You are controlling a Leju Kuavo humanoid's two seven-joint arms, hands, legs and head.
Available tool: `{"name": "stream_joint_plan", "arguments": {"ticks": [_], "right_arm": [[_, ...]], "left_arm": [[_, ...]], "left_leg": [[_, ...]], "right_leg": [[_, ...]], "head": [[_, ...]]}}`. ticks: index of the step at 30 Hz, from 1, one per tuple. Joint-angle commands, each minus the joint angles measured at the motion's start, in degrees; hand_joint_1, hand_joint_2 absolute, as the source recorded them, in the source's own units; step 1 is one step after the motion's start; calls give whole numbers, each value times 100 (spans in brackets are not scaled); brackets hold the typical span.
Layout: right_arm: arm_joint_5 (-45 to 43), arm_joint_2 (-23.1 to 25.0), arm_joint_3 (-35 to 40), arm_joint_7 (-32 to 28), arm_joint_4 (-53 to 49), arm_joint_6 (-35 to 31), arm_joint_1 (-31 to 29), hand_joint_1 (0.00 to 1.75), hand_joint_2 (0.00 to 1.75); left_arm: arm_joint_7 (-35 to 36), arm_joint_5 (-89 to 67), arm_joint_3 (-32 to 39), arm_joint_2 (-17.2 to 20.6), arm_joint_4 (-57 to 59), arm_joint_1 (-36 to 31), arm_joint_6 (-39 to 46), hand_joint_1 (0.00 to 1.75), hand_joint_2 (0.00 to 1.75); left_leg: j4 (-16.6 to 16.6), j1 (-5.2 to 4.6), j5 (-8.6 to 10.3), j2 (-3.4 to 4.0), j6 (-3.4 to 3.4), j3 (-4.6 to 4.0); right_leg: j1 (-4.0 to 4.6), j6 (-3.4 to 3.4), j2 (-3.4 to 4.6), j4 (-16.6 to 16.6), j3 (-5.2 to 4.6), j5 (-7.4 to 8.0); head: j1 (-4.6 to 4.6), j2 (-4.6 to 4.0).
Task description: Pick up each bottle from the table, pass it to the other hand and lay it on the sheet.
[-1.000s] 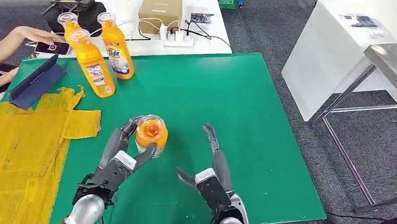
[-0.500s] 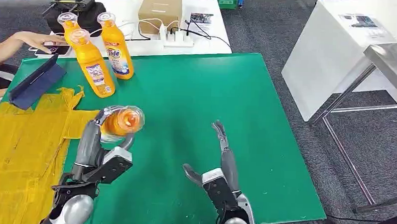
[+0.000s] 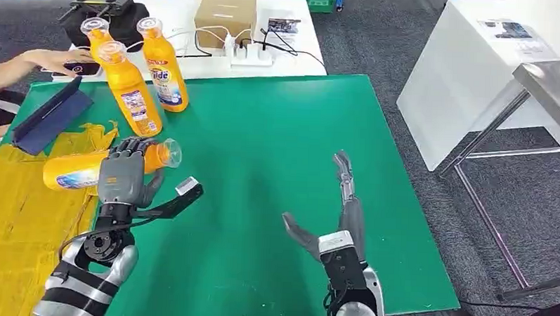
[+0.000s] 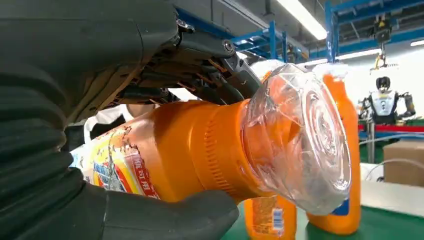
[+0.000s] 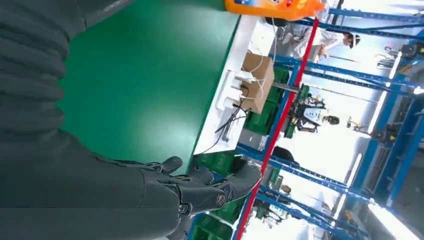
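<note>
The held bottle (image 3: 94, 169) lay almost horizontal at the left of the head view, its clear cap (image 3: 169, 154) pointing right and its base out over the yellow sheet (image 3: 22, 226). The left hand (image 3: 125, 177) had its fingers wrapped over the bottle's shoulder from above with the thumb under it, clamped on the bottle; the left wrist view showed the same grip close up, fingers (image 4: 210, 80) across the orange neck just behind the cap. Whether the bottle already touched the sheet could not be told.

The right hand (image 3: 331, 216) hovered high over the green mat (image 3: 278, 144) in the lower middle of the frame, fingers stretched forward and thumb splayed to the side, holding nothing.

In the upper left, 3 more orange bottles (image 3: 136, 79) stood upright close together at the mat's far edge. Just beyond them a person's hand (image 3: 52, 57) rested on a phone on the white table (image 3: 189, 56).

By my reading, the pass between hands looked done for this bottle and only the laying down remained. No bottle lay released on the sheet, so 3 full cycles seemed still to come.
</note>
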Motion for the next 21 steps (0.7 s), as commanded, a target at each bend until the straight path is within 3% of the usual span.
{"name": "stream_joint_plan", "arguments": {"ticks": [1, 8, 17, 18, 19, 21], "right_arm": [[-52, -2, -199, -81, -118, 36, -116, 0, 175], [-174, -25, 62, -56, 485, 198, -587, 0, 175], [-482, -126, 1, 10, 537, 335, -547, 0, 175], [-603, -132, -10, -11, 496, 448, -521, 0, 175], [-650, -144, -12, -31, 469, 514, -501, 0, 175], [-647, -148, -27, -68, 400, 539, -461, 0, 175]], "left_arm": [[1176, -239, -826, 411, 2411, -1242, -203, 175, 175], [1549, -227, -995, 357, 5067, -1960, -729, 175, 175], [1487, -239, -126, 394, 5347, -1585, -490, 175, 175], [1483, -239, -79, 373, 5317, -1560, -454, 42, 175], [1433, -231, -6, 348, 5283, -1535, -393, 0, 175], [1214, -231, 315, 266, 5244, -1504, -333, 0, 175]], "left_leg": [[0, 4, -8, -14, -2, 34], [-7, 6, -3, 12, -4, 42], [-8, 6, -4, 14, -6, 39], [-11, 5, -10, 28, -7, 62], [-8, 3, -6, 24, -7, 54], [-10, 3, -10, 35, -12, 63]], "right_leg": [[7, -21, -13, 2, 39, -14], [8, -25, 14, -6, 37, 1], [7, -27, 18, -6, 44, 5], [8, -34, 32, -9, 62, 3], [5, -29, 29, -4, 54, 6], [6, -32, 34, -5, 52, 9]], "head": [[2, 0], [2, 0], [2, 0], [2, 0], [4, 0], [2, 0]]}}
